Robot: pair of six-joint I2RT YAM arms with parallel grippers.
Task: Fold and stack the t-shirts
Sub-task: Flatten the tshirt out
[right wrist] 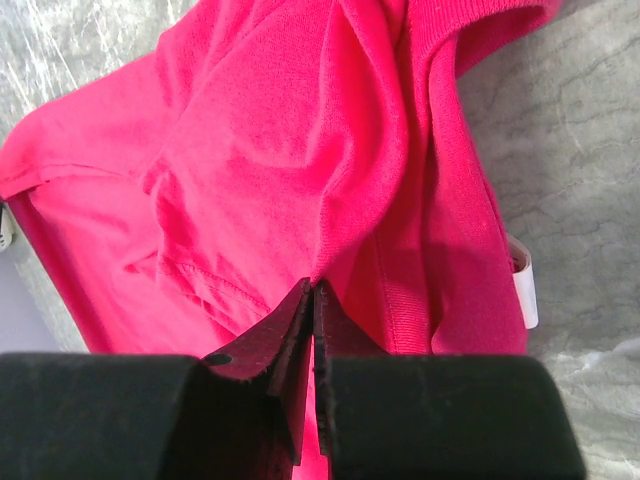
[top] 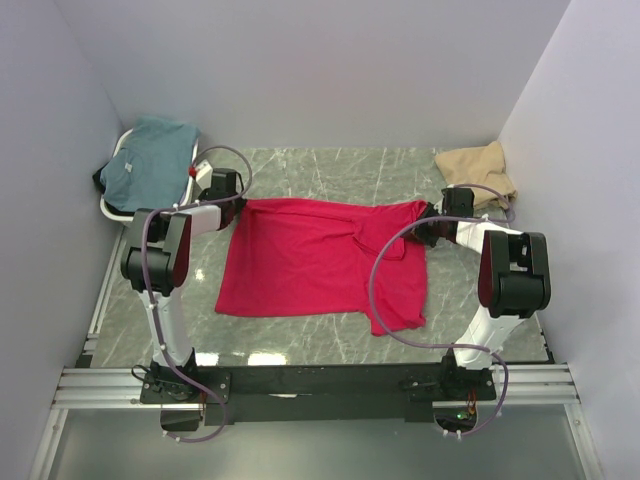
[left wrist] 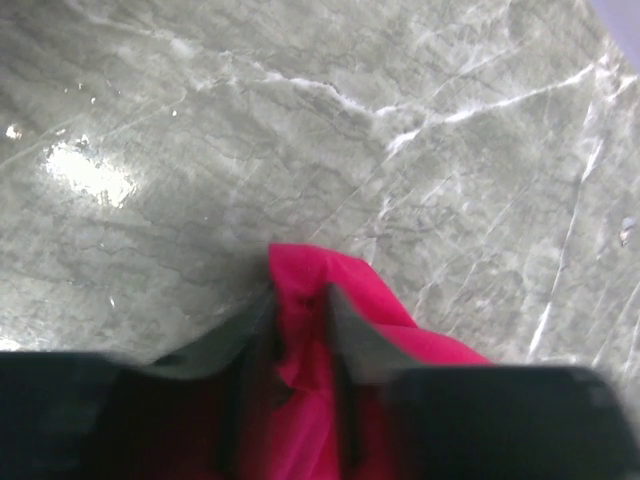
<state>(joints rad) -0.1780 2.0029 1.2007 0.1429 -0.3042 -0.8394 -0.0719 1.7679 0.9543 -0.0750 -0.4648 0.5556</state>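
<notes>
Top external: soft creased crimson t-shirt (top: 310, 265) on veined marble (top: 330, 170), left fingers (left wrist: 352, 342) closing on it and right fingers (right wrist: 272, 345) clamping it.

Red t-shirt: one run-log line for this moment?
left gripper: closing on red t-shirt | right gripper: shut on red t-shirt | teal t-shirt: on basket
</notes>
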